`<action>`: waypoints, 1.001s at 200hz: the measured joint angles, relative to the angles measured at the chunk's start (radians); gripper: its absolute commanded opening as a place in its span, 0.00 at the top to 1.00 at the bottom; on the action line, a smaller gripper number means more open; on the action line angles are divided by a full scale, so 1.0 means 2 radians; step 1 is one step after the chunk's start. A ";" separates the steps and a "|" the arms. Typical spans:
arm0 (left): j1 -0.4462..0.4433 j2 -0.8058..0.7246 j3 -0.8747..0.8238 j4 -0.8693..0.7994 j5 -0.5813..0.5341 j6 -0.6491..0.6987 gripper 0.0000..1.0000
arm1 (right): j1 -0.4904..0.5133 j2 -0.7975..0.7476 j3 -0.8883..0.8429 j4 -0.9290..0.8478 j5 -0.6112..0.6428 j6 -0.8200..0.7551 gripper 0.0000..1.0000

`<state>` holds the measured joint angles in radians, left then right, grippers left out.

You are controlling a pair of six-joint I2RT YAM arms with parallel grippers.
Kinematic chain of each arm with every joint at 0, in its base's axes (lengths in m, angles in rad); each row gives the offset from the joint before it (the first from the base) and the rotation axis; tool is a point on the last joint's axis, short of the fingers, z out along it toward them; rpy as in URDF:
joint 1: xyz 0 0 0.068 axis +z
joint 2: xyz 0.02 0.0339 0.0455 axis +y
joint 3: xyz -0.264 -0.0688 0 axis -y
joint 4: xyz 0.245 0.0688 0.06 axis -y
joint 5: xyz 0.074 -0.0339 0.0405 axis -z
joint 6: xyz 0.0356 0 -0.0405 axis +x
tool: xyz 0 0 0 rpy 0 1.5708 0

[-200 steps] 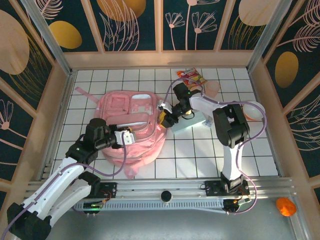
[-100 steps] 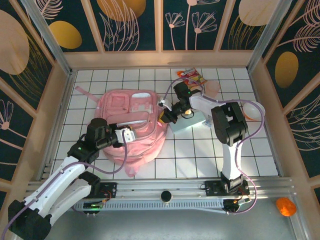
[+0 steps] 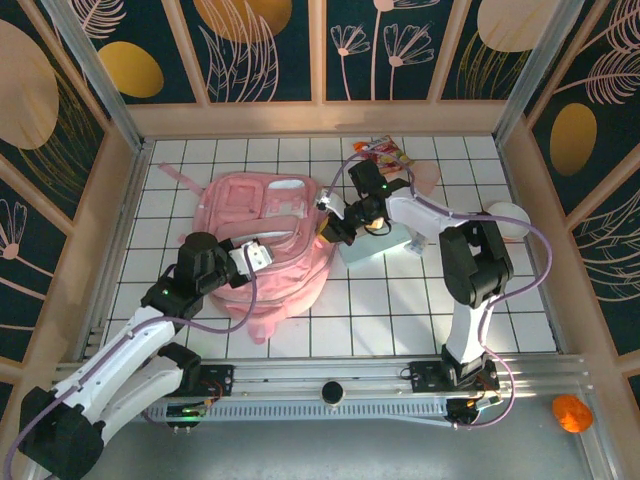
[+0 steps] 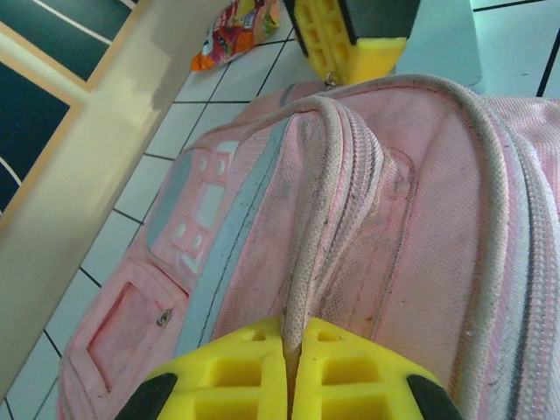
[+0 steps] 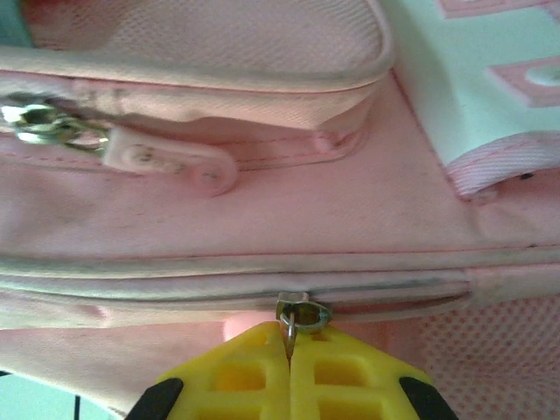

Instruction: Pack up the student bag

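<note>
From above, the student bag (image 3: 265, 235) lies between the left gripper (image 3: 252, 257) and the right gripper (image 3: 328, 228). At the left wrist, the jaws pinch a seam (image 4: 302, 262) running ahead. At the right wrist, the jaws clamp a zipper pull (image 5: 302, 313). This looks like unzipping. Next, the right should drag the pull along its track while the left braces.

The student bag (image 3: 285, 285), a large soft pink backpack, lies slumped on the white-tiled bench (image 3: 400, 310), left of centre, with its front pockets facing up. Lighter pink panels sit toward its far end. One pink strap (image 3: 172, 178) trails off the far-left corner.
</note>
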<state>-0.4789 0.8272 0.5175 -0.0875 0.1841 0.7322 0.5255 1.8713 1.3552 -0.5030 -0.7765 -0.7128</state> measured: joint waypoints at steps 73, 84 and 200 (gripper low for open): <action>-0.002 0.032 0.011 0.017 -0.025 -0.055 1.00 | 0.021 -0.045 -0.030 -0.001 -0.026 0.070 1.00; -0.002 0.038 0.013 0.019 -0.030 -0.064 1.00 | 0.028 -0.052 -0.035 0.000 -0.029 0.078 1.00; -0.006 0.088 0.042 0.043 -0.029 -0.166 1.00 | 0.094 -0.163 -0.146 0.154 0.039 0.330 1.00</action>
<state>-0.4904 1.0031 0.6010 -0.0006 0.1265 0.4007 0.7136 1.5459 1.0622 -0.1951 -0.6983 -0.0525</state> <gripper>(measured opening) 0.052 0.044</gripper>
